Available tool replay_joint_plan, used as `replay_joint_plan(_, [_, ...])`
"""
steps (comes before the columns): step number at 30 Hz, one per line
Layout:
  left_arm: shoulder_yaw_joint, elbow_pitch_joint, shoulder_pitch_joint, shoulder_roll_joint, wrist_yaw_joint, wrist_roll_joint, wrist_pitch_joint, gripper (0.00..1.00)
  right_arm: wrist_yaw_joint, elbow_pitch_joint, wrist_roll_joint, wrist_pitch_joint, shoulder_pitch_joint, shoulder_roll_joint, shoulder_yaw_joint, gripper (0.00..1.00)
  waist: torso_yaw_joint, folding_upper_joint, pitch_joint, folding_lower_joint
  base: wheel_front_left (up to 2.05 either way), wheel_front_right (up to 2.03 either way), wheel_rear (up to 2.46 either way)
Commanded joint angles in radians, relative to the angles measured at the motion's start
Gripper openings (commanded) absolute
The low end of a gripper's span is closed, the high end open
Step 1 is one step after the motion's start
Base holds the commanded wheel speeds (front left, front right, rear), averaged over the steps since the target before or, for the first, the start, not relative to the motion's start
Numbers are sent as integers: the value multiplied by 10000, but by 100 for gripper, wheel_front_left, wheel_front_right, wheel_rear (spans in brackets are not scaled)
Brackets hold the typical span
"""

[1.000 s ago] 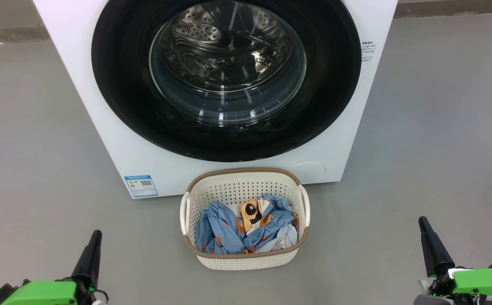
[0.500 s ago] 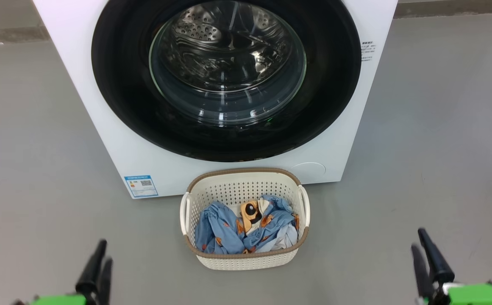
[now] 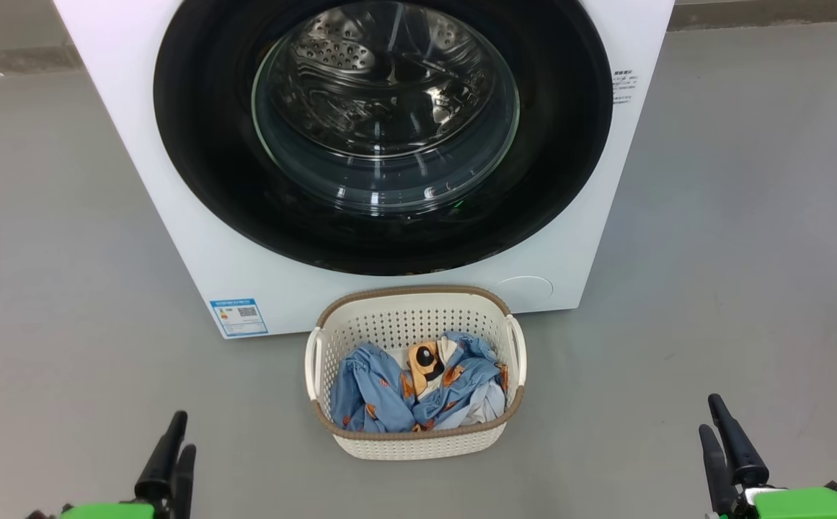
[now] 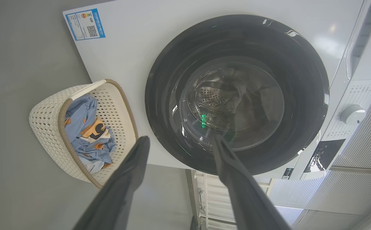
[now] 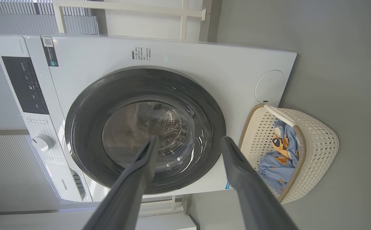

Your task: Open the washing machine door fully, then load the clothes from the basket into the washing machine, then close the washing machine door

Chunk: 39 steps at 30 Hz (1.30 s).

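**Door shut, basket loaded, both claws released**

From the head, the washing machine (image 3: 195, 238) stands on a plain grey floor (image 3: 50, 252). The washing machine door (image 3: 386, 122) lies closed against its front, with the steel drum (image 3: 346, 50) visible through the glass. The basket (image 3: 418, 292) sits on the floor just before the machine, below the door, and the clothes (image 3: 389, 393) are heaped inside it.

The wrist views add the machine's upper part: a dark control panel (image 5: 25, 84), a white knob (image 5: 42, 142) and a round cover (image 5: 270, 87) near the basket. The left gripper (image 4: 180, 140) and right gripper (image 5: 189, 140) have their fingers spread and hold nothing, well apart from the door.

Beside the machine are pale ribbed panels (image 5: 9, 172), perhaps blinds, and a white frame (image 4: 211, 191).
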Motion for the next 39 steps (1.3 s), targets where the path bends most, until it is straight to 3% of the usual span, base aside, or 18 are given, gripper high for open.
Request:
replay_joint_plan(1, [6, -295, -509, 222, -5, 140, -99, 100, 2, -303, -160, -97, -519, -153, 98, 100, -2, 0, 1, -1, 0, 0, 0])
replay_joint_plan(20, [-719, -501, -949, 885, -10, 1748, -874, 100, 5, -534, -2395, -720, -933, -433, 487, 100, -66, 0, 3, -2, 0, 0, 0])
replay_joint_plan(39, [-1271, -636, -1201, 1470, -15, 4498, -1434, 100, 7, -528, -5485, -1276, -1262, -793, 1085, 100, -160, 0, 38, -2, 0, 0, 0])
